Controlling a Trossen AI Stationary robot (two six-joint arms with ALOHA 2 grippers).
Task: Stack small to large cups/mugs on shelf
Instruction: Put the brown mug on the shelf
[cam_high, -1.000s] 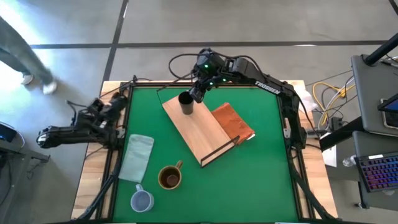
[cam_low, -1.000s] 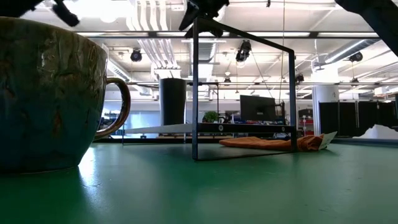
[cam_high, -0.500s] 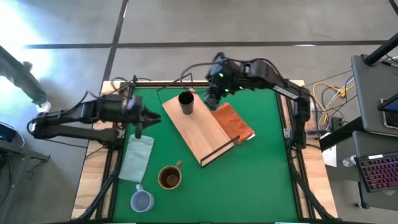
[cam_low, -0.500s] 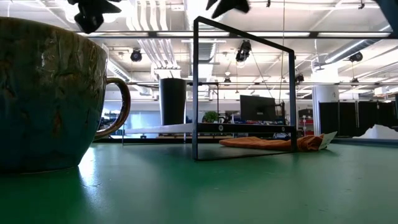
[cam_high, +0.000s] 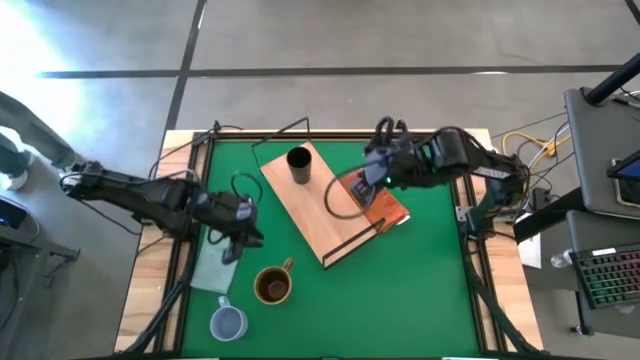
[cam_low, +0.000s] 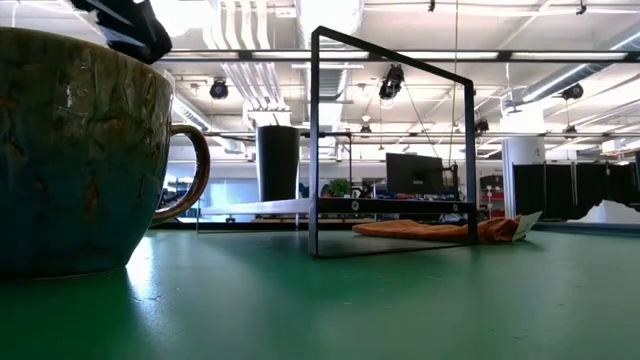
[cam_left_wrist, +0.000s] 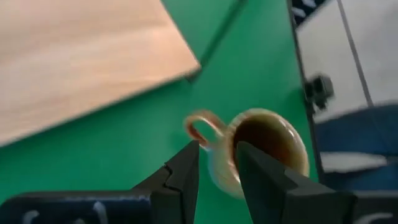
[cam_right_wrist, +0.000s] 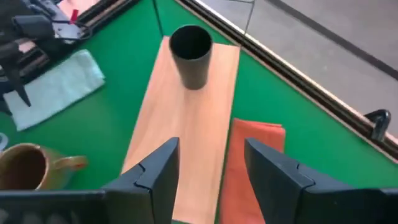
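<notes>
The narrow black cup (cam_high: 298, 165) stands upright on the far end of the light-wood shelf (cam_high: 318, 205). The brown mug (cam_high: 272, 286) stands on the green table near the front, with the pale blue cup (cam_high: 228, 322) beside it toward the front left. My left gripper (cam_high: 236, 245) is open, over the table just left of and beyond the brown mug (cam_left_wrist: 264, 146), touching nothing. My right gripper (cam_high: 370, 180) is open and empty over the reddish-brown piece (cam_high: 378, 198), to the right of the black cup (cam_right_wrist: 191, 46).
A pale cloth (cam_high: 220, 252) lies at the table's left, under my left arm. The shelf's black wire frame (cam_low: 390, 150) rises at its near end. The reddish-brown piece lies against the shelf's right side. Bare green table shows at the front right (cam_high: 400, 300).
My left arm has swung in from the table's left edge toward the near side and now hangs beside the brown mug. My right gripper has drawn away from the black cup toward the table's right, over the reddish-brown piece. The cups have stayed put.
</notes>
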